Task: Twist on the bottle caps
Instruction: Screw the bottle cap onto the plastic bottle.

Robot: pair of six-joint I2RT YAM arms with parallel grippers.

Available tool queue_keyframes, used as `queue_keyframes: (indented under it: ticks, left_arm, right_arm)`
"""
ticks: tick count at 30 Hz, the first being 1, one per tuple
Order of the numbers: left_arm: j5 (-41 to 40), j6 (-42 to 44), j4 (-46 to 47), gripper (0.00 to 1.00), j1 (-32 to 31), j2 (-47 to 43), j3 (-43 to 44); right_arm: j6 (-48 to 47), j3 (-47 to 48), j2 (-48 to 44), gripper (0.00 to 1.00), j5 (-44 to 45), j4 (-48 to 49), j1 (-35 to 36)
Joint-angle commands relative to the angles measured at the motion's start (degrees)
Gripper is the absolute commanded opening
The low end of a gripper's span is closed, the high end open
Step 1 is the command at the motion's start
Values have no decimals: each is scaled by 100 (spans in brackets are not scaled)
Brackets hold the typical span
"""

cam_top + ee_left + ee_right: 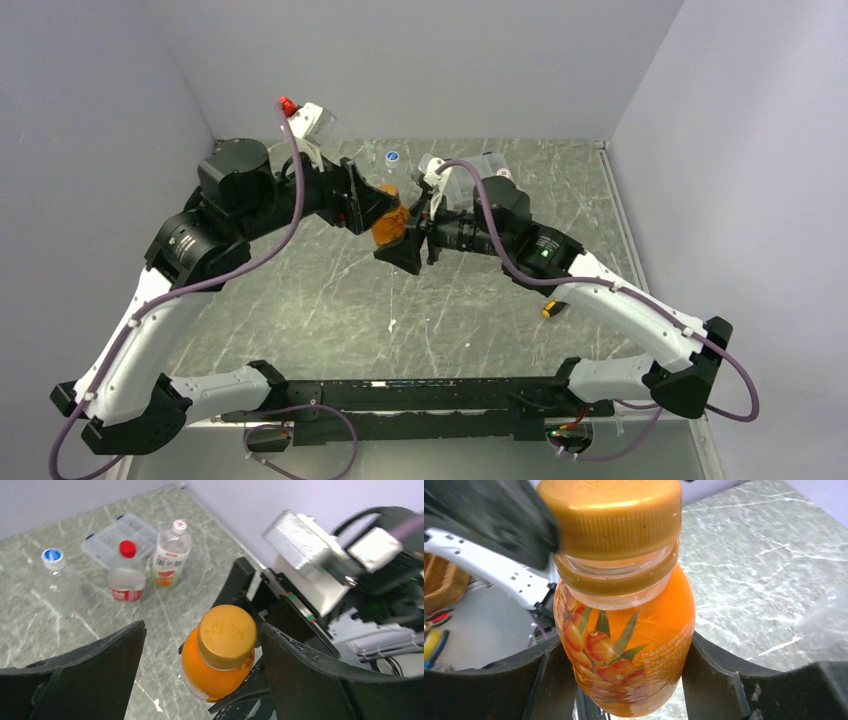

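The squat bottle (629, 645) of orange liquid is held upright above the table, and my right gripper (624, 645) is shut on its body. Its orange cap (611, 515) sits on the neck. My left gripper (202, 630) is open and straddles the cap (227, 635). One left finger (300, 670) is close against the cap's side and the other stands well off. From above, both grippers meet at the bottle (390, 225) mid-table. The red-capped, red-labelled bottle (125, 577), the white-labelled bottle (170, 555) and a clear blue-capped bottle (62, 582) stand behind.
A flat clear compartment box (117, 532) lies behind the standing bottles near the back wall. A small orange-and-black object (552, 308) lies on the table by my right arm. The marbled table (330, 300) stretches in front of the grippers.
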Motion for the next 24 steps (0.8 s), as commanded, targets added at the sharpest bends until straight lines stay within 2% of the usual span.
queue_keyframes:
  ticks: [1, 6, 12, 16, 24]
  left_arm:
    - [973, 188, 731, 91, 20, -264, 61]
    - [1651, 340, 790, 95, 33, -281, 166]
    - [2965, 277, 1117, 95, 73, -200, 199]
    - [3729, 161, 1501, 94, 102, -127, 114]
    - [4467, -54, 2096, 89, 145, -100, -143]
  right_arm:
    - [141, -109, -323, 15, -1317, 511, -141]
    - [305, -360, -585, 15, -2342, 781, -338]
    - [564, -400, -700, 15, -3411, 1057, -466]
    - [630, -385, -733, 15, -3634, 1124, -472]
    - [682, -348, -746, 15, -3643, 1229, -475]
